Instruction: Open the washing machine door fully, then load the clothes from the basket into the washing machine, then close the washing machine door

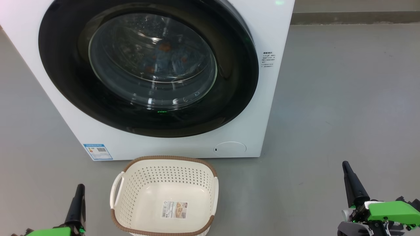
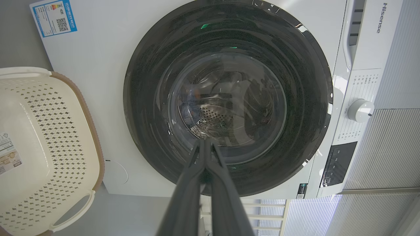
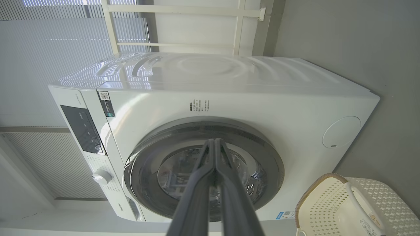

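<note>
Washing machine door [image 1: 147, 68] looks shut flush on the washing machine [image 1: 272, 32], straight ahead of both tools. The clothes [image 1: 164, 55] show dimly through its glass, already in the drum. The basket [image 1: 164, 162] stands empty on the floor between the tools (nearer the left one). Left tool [image 1: 79, 190] and right tool [image 1: 346, 167] are both clenched on nothing, fingers pointing toward the door. The left lies nearer it, the right well off to the side. By my reading, no reach remains.

A laundry corner: a big white front-loading washing machine [image 1: 147, 147] stands on smooth grey floor [image 1: 344, 98], cream perforated plastic basket [image 1: 170, 158] before it, pale slatted blinds [image 3: 49, 49] behind.
</note>
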### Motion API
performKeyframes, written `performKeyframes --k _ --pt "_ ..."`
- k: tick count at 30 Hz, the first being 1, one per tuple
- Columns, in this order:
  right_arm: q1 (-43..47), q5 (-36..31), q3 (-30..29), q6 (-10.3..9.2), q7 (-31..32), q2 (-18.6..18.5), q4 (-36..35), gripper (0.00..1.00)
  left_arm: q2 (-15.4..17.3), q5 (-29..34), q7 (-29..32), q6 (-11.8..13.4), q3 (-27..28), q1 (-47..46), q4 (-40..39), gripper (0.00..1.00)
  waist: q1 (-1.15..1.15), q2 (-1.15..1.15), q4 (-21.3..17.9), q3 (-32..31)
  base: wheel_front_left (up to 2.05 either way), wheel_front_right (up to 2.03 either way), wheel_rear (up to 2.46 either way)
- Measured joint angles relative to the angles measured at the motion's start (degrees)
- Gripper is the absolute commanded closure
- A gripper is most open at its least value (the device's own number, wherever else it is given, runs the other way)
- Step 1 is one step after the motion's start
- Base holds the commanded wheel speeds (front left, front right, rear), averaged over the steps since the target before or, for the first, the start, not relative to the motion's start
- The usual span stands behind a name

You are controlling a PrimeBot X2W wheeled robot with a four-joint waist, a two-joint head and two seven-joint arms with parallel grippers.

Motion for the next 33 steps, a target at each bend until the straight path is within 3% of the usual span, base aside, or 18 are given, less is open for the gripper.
performKeyframes --k 33 --pt "0.0 0.0 -0.1 0.00 0.4 0.1 0.0 1.00 0.0 0.0 0.0 0.0 0.1 0.0 0.0 1.00 0.00 0.00 0.0 0.0 0.00 0.00 0.00"
